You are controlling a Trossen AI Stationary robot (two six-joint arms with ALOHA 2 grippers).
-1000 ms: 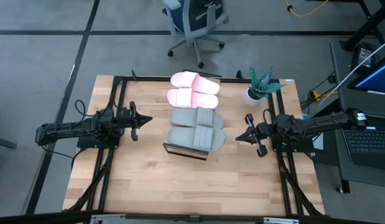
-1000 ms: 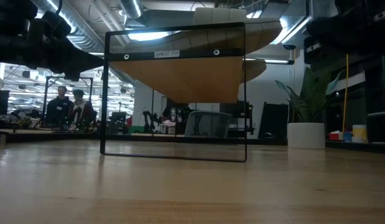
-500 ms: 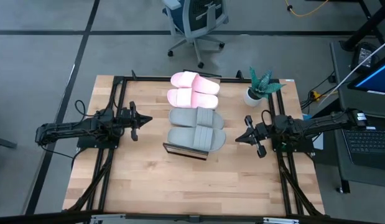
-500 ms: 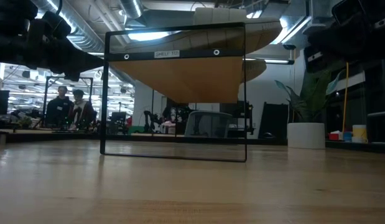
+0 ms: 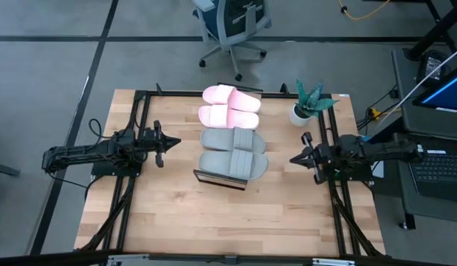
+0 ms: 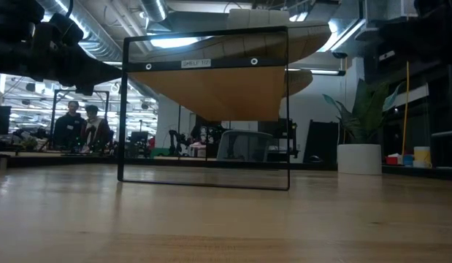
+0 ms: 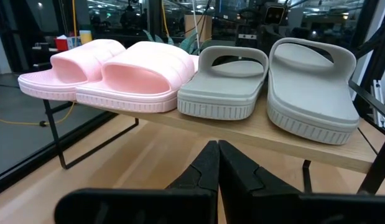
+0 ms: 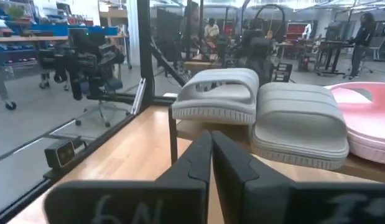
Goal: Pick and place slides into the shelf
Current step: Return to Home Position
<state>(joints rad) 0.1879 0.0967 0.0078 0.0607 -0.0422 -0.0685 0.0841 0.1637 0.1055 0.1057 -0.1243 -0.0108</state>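
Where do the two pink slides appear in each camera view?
High view: pink slides upper centre, on the shelf.
Low view: not recognisable; shelf seen from below.
Left wrist view: pink slides beside the grey slides.
Right wrist view: pink slides beyond the grey slides, cut by the edge.
Shared landmark: the shelf.

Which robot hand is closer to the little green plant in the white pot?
Right. The right gripper is close by the plant, on the same side of the shelf. The left gripper is across the shelf, much farther away.

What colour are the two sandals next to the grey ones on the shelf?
Pale pink sandals, clearest in the left wrist view.
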